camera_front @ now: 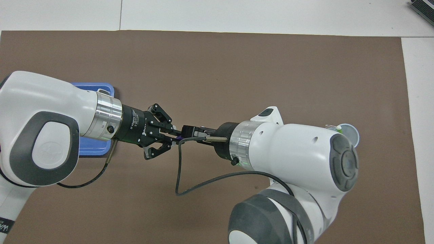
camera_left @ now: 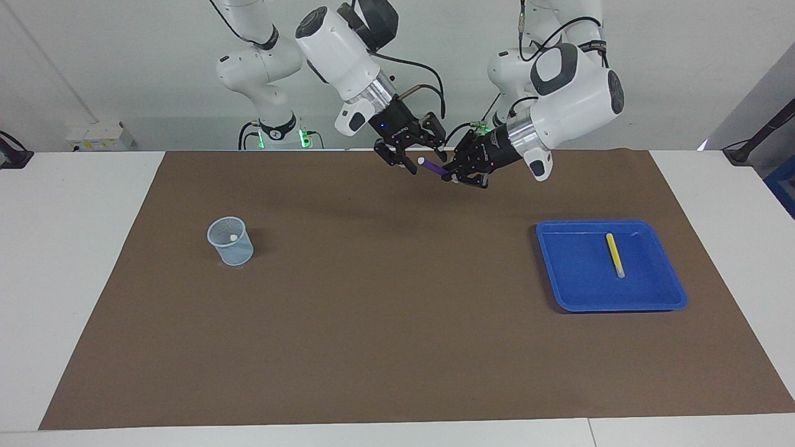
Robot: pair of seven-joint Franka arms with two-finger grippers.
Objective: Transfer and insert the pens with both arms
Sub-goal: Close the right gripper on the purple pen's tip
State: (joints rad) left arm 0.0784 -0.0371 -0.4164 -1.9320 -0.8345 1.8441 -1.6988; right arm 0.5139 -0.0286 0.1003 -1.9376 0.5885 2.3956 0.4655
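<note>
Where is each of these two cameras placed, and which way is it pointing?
Facing view: high across the table, looking at the robots; both arms, their bases and the whole brown mat show.
Overhead view: high above the robots' own end, looking steeply down and forward; only forearms and wrists show.
Shared: left claw holding the purple pen, right claw at the pen's white end, the blue tray and the mesh cup.

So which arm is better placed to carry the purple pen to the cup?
The right. Its gripper is at the free end of the purple pen that the left gripper holds, and the cup stands at its end.
</note>
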